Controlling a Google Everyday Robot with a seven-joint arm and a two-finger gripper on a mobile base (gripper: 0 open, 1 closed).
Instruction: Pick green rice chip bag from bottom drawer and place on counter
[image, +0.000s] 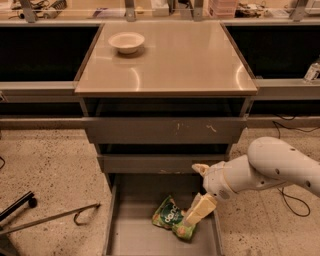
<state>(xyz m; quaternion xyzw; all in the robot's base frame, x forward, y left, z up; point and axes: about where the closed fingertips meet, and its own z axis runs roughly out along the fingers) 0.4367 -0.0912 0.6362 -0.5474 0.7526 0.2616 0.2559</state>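
Note:
The green rice chip bag (171, 219) lies crinkled on the flat grey floor of the open bottom drawer (135, 240), right of its middle. My gripper (196, 214) reaches in from the right on a white arm and hangs at the bag's right edge, its cream fingers pointing down and left. The fingers overlap the bag's right side. The beige counter (180, 60) tops the cabinet above.
A white bowl (126, 42) sits on the counter's back left. Two upper grey drawers (165, 131) stand slightly out above the bottom one. Dark recessed shelves flank the cabinet. A metal rod with a hook (50, 217) lies on the speckled floor at left; cables lie at right.

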